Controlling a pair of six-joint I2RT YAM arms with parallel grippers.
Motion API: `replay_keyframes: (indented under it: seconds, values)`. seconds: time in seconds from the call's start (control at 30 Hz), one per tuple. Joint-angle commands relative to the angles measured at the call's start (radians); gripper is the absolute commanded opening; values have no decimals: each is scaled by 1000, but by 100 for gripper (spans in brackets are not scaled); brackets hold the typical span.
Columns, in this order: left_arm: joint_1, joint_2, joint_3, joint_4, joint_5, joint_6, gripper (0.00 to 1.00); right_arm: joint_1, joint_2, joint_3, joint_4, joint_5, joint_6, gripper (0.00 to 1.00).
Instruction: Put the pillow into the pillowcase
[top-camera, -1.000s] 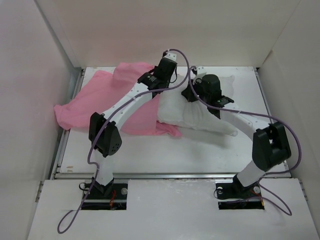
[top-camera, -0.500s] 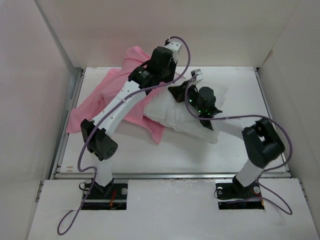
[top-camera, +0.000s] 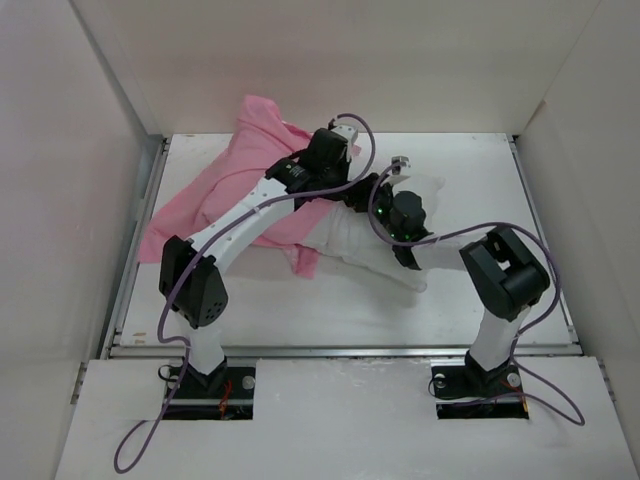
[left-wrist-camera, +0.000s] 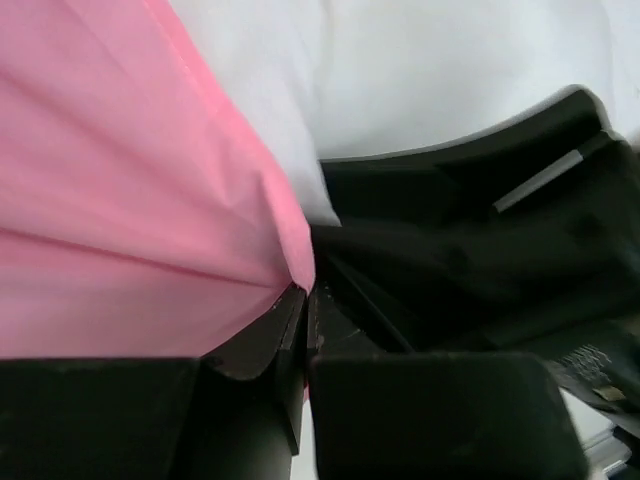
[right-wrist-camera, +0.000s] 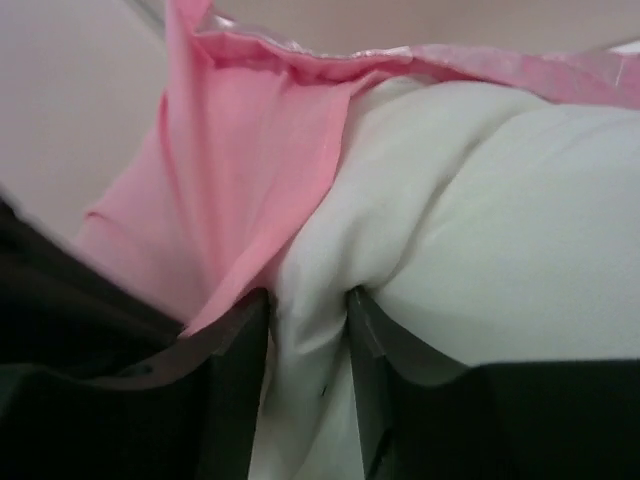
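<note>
Currently the left gripper (left-wrist-camera: 303, 300) is pinching the pink satin pillowcase (top-camera: 215, 200) and the right gripper (right-wrist-camera: 305, 330) is opening around a fold of the plump white pillow (top-camera: 352, 243), which is seemingly lying mostly outside it.

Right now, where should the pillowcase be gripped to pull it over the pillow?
Pinch the pillowcase by its open hem, coming from the pillow side: that thin edge lifts clear of the pillow there, as where the left gripper pinches it.
</note>
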Motion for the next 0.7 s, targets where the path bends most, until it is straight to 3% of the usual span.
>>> replay_keyframes:
  seconds: [0.0,0.1,0.17,0.3,0.5,0.53,0.57,0.67]
  values:
    - [51,-46,-25,99,63,-87,0,-37,-108,-3,-17,-138,23,46]
    - [124,-46,-23,153,38,-87,0,-75,-188,36,-279,-198,-68,67]
    - [163,-46,4,176,10,-77,0,-84,-211,99,-551,-162,-220,69]
    - [198,-23,66,176,-11,-54,0,-113,-211,250,-869,-163,-501,72]
    - [209,-23,66,199,0,-43,0,-215,-147,481,-1037,-327,-632,76]
    - [209,-23,66,209,10,-43,0,-224,-121,519,-1074,-359,-654,79]
    - [209,-23,66,209,10,-32,0,-233,-88,613,-1103,-428,-671,90]
    - [209,-23,75,209,10,-32,0,-233,83,789,-1290,-601,-774,93]
